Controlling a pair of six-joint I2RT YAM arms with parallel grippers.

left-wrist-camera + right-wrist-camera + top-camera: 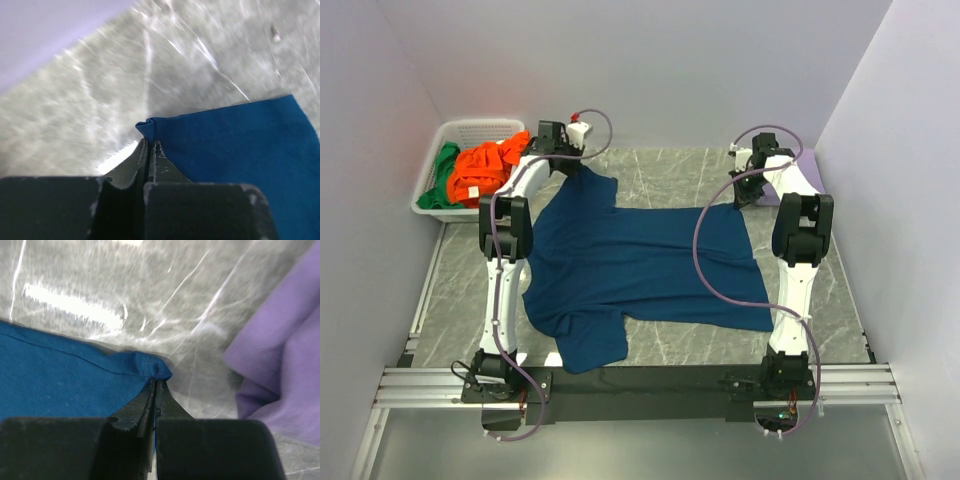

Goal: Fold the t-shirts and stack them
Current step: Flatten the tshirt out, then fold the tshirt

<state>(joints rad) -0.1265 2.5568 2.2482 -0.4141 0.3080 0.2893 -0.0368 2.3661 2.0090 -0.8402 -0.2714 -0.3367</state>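
A large navy blue t-shirt (640, 265) lies spread flat on the grey marbled table, its white print not showing. My left gripper (582, 168) is shut on the tip of its far-left sleeve (150, 125). My right gripper (740, 196) is shut on its far-right hem corner (157, 371). An orange t-shirt (485, 170) and a green t-shirt (445, 172) lie bunched in the white slotted basket (470, 130) at the far left.
A purple cloth (805, 180) lies at the far right, beside my right gripper; it also shows in the right wrist view (280, 365). Pale walls close in the table at the back and on both sides. Cables loop over both arms.
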